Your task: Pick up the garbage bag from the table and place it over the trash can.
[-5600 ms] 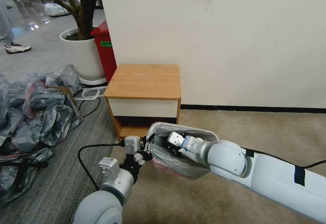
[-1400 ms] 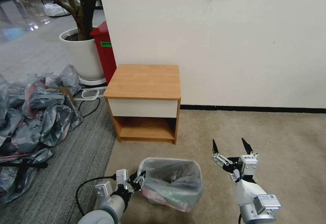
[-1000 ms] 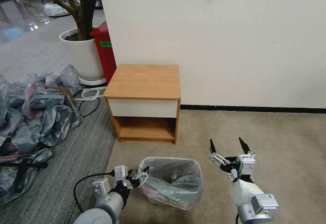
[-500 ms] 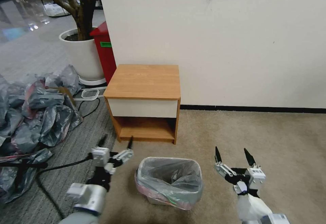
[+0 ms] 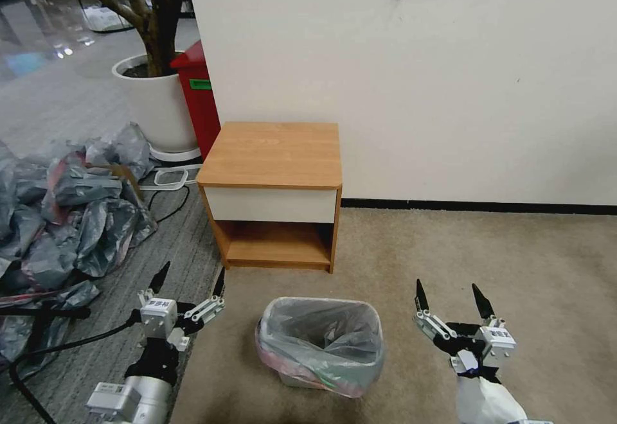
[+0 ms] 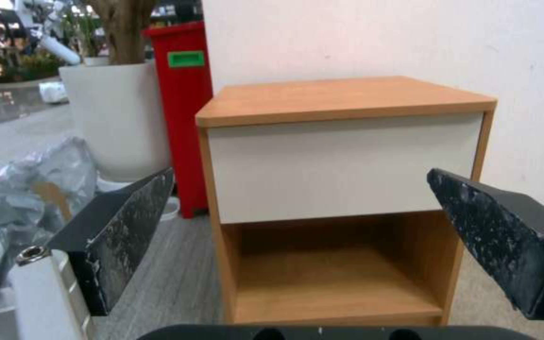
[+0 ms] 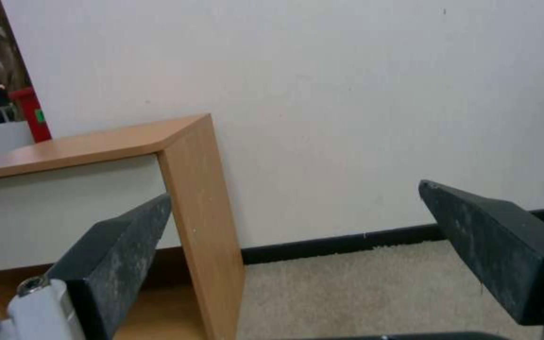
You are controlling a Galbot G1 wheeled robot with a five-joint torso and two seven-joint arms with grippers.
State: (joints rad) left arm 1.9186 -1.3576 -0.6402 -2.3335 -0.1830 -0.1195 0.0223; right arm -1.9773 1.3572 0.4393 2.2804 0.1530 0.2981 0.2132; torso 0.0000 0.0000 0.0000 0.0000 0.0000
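The trash can (image 5: 302,382) stands on the carpet in front of the table (image 5: 273,154). The grey garbage bag (image 5: 321,337) lines it, its edge folded over the rim and a pink band showing low on the outside. My left gripper (image 5: 190,274) hangs open to the left of the can, apart from it. To the can's right my right gripper (image 5: 450,292) is open as well, holding nothing. In the left wrist view the left gripper (image 6: 297,182) faces the table (image 6: 347,151). In the right wrist view the right gripper (image 7: 294,196) faces the table's side (image 7: 199,208) and the wall.
A heap of grey and pink bags (image 5: 61,205) lies on the floor at the left. A white plant pot (image 5: 154,103) and a tall red bin (image 5: 199,99) stand behind the table. The wall runs along the back; open carpet (image 5: 488,244) lies to the right.
My left gripper let go of the bag's rim, opened and swung away to the left. The right gripper opened and moved well away. The lined can was set upright on the carpet.
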